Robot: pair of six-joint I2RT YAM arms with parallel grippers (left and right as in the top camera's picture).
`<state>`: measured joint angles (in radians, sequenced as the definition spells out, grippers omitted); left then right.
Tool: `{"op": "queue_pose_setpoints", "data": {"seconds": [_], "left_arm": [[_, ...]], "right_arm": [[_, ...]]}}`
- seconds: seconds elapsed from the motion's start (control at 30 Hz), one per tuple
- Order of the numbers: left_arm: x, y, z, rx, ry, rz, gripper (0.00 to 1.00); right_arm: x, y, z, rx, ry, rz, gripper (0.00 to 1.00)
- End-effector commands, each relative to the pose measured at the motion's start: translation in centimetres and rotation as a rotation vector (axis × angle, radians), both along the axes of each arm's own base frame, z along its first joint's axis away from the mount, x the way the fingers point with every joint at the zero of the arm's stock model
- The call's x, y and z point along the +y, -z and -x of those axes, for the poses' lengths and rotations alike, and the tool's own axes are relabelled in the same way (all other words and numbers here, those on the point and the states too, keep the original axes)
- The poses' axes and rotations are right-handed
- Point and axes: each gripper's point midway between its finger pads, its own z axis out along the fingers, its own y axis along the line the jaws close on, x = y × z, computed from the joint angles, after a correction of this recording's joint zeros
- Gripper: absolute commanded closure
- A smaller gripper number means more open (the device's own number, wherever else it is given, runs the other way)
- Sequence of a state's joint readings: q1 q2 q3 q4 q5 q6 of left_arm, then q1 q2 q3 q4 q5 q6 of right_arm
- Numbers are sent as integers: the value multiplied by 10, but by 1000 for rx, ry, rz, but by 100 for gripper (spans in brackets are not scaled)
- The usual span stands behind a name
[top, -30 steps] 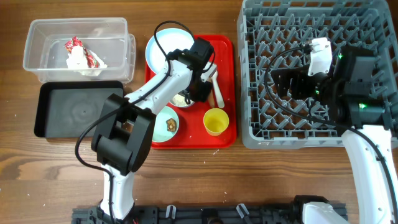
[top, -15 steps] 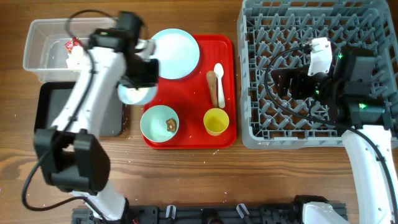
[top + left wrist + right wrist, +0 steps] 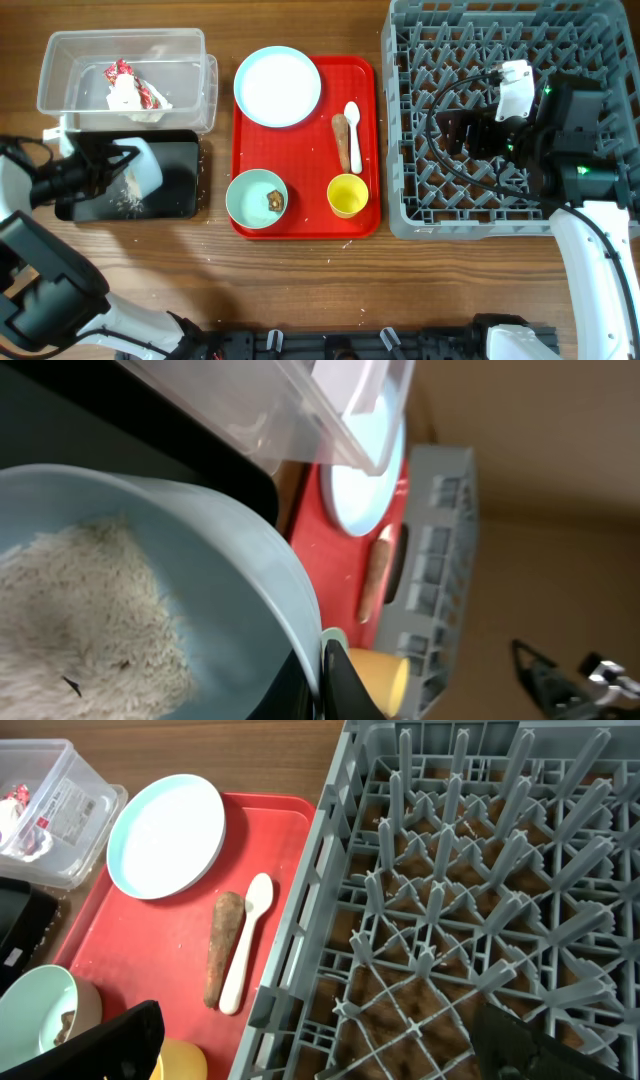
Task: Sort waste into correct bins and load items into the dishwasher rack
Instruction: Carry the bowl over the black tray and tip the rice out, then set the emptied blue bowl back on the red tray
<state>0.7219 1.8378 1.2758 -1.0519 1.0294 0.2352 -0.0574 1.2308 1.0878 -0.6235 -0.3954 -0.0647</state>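
Crumbs [image 3: 127,198] of white rice are lying scattered on the black tray [image 3: 180,190], and more are sitting inside the mint bowl [image 3: 147,168]. The left gripper [image 3: 122,166] is pinching that bowl by its rim, tipped on its side over the tray. Just beside it, the clear tub [image 3: 190,50] is holding the red-and-white wrapper [image 3: 125,72] and the tissue [image 3: 125,100]. The plate [image 3: 278,87], spoon [image 3: 352,118], sausage piece [image 3: 342,138], yellow cup [image 3: 347,195] and a second bowl [image 3: 250,200] with a brown chunk [image 3: 274,200] are resting on the red tray [image 3: 305,160]. The right gripper [image 3: 452,135] is hanging over the dishwasher rack [image 3: 560,25], jaws spread wide, gripping nothing.
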Motion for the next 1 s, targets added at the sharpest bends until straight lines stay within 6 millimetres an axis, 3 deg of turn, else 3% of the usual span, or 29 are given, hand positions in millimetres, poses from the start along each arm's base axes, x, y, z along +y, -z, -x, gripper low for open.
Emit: {"op": "queue_pose_setpoints", "data": {"seconds": [0.0, 0.23, 0.3, 0.6, 0.67, 0.73, 0.77, 0.8, 0.9, 0.93, 0.97], "left_arm": [[13, -38, -3, -187, -70, 138, 96], [39, -87, 2, -332, -200, 403, 96], [43, -92, 4, -293, -238, 484, 96], [50, -89, 1, -283, -245, 467, 96], [56, -76, -2, -221, -266, 421, 96], [58, -77, -4, -242, -260, 410, 96], [65, -63, -7, -210, -275, 321, 96], [71, -39, -4, -24, -366, 313, 96], [64, -69, -8, -177, -294, 401, 96], [58, -91, -7, -272, -246, 486, 96], [56, -93, -9, -300, -227, 472, 96]], "right_arm": [[0, -8, -5, -14, 12, -6, 0], [0, -8, -5, -14, 12, -6, 0], [0, -8, -5, -14, 12, -6, 0], [0, -8, -5, -12, 17, -11, 0], [0, -8, -5, -12, 17, -11, 0], [0, -7, -4, -6, 19, -14, 2], [0, -7, -4, -3, 29, -24, 0], [0, -7, -4, -1, 29, -24, 0], [0, -6, -3, 2, 27, -26, 0], [0, -6, -3, 5, 26, -27, 0], [0, -6, -3, 6, 26, -27, 0]]}}
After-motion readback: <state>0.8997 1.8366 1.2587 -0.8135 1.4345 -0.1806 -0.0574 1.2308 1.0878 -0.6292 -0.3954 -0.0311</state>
